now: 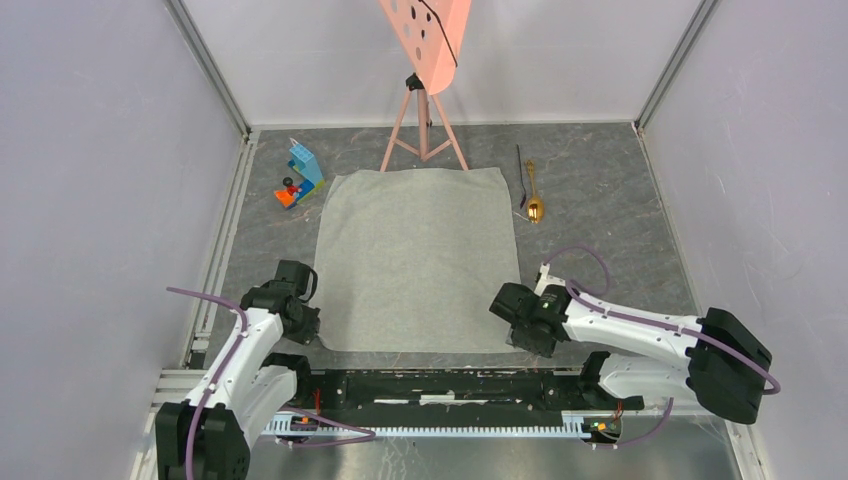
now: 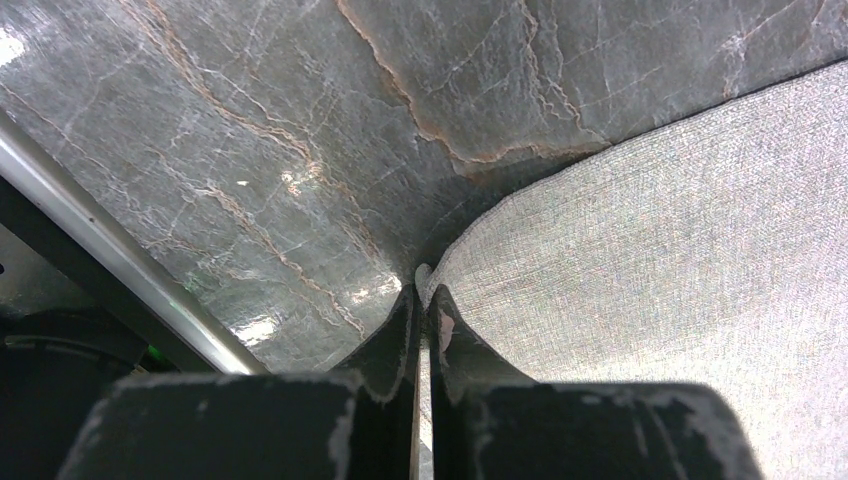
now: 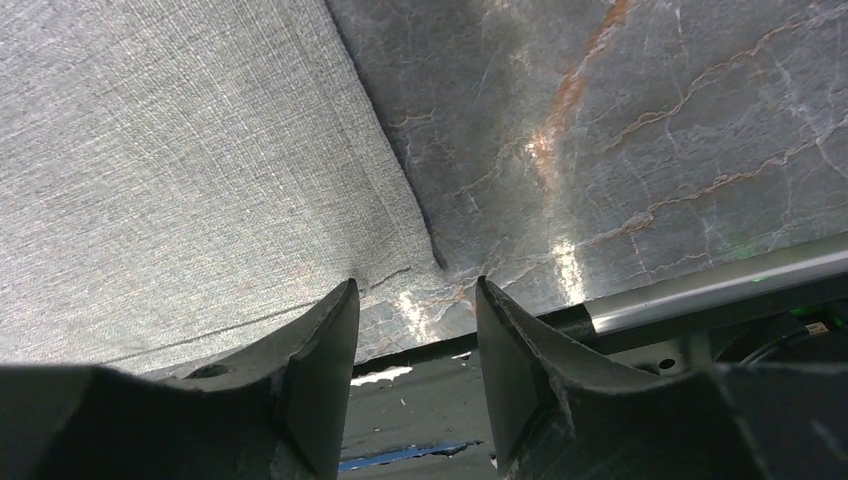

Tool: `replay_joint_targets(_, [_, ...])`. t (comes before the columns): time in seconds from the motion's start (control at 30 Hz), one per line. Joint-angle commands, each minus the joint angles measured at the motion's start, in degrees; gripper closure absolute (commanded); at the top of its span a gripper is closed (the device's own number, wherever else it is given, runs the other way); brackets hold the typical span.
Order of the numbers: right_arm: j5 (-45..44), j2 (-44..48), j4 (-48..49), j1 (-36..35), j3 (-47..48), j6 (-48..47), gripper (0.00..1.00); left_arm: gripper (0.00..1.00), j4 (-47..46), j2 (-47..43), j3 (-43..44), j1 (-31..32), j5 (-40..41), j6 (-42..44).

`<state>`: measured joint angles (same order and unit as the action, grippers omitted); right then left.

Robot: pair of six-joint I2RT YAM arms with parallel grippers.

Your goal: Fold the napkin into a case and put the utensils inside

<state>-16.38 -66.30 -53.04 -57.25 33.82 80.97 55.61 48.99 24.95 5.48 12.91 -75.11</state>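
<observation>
Pink perforated board (image 1: 425,40) atop tripod (image 1: 423,130), toy blocks (image 1: 300,175) on marbled table (image 1: 610,190)

Left gripper (image 2: 427,293) is pinched closed on the napkin (image 2: 650,250) corner. Right gripper (image 3: 417,286) hangs low, jaws parted.

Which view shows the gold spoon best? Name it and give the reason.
The top external view: the gold spoon lies whole on the table, right of the napkin and beside a thin black utensil. Both wrist views miss it, showing only napkin corners and table.
</observation>
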Motion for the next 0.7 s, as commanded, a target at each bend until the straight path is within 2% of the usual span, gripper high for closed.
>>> replay_joint_targets(0.0, [-2.7, -1.2, -0.5, 0.5, 1.7, 2.6, 0.48, 0.98, 0.1, -0.1, 0.6, -0.3, 0.3, 1.1])
replay_joint_targets(0.2, [-2.5, -3.7, 1.5, 0.7, 2.3, 2.6, 0.47, 0.98, 0.2, -0.8, 0.6, -0.3, 0.1, 1.8])
replay_joint_targets(0.5, [-2.2, -3.8, 7.7, 0.8, -3.4, 2.0, 0.46, 0.98, 0.0, -0.3, 0.7, -0.2, 0.3, 2.0])
replay_joint_targets(0.57, [-2.6, -2.8, 10.0, 0.9, -6.7, 1.9, 0.5, 0.98, 0.0, -0.2, 0.7, -0.2, 0.4, 1.9])
replay_joint_targets(0.67, [-1.7, -1.5, 13.9, 0.9, -11.4, 2.4, 0.65, 0.98, 0.0, -0.1, 0.8, -0.3, 0.5, 1.9])
